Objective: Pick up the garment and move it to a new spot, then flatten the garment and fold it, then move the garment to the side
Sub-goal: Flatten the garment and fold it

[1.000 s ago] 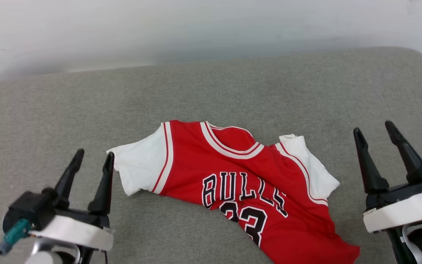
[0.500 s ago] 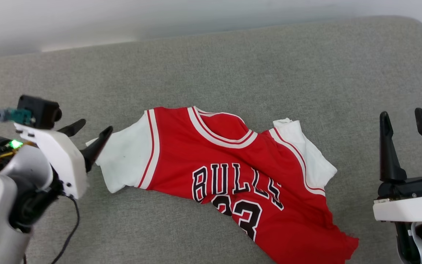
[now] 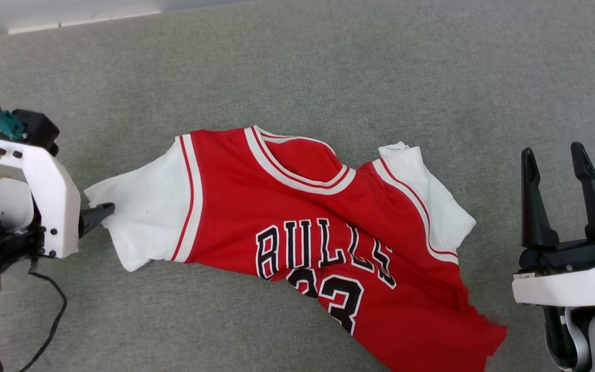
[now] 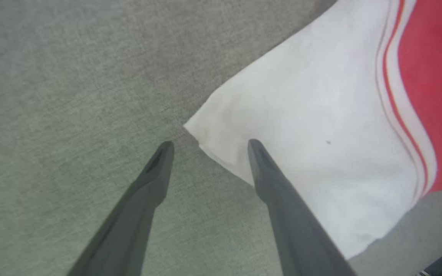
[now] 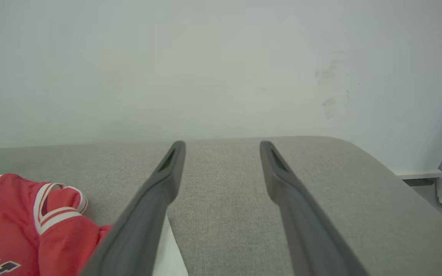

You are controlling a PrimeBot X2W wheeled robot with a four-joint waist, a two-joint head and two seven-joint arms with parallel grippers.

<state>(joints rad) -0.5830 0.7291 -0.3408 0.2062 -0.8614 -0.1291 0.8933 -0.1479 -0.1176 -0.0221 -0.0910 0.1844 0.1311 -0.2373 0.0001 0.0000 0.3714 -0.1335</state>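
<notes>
Head view, garment: the garment lies face up and rumpled in the middle of the grey cushion. Its long axis slants from the collar down to the hem at the cushion's near edge, toward the right.
Head view, left arm: the left gripper sits low at the cushion's left side. One dark fingertip is at the outer corner of the white sleeve; the other finger is hidden behind the white housing.
Head view, right arm: the right gripper is by the near right corner, jaws apart and empty, well clear of the other sleeve.
Left wrist view, jaws: apart, with the sleeve corner lying between the tips. One finger is over white cloth, the other over bare cushion.
Left wrist view, direction: the rest of the jersey spreads away to that view's right.
Right wrist view, jaws: apart and aimed at the far edge and the wall. The jersey is at the lower left, its white sleeve showing past the left finger.
Nearer arm: the left, by my reading. It seems to need only to close on the sleeve corner.
</notes>
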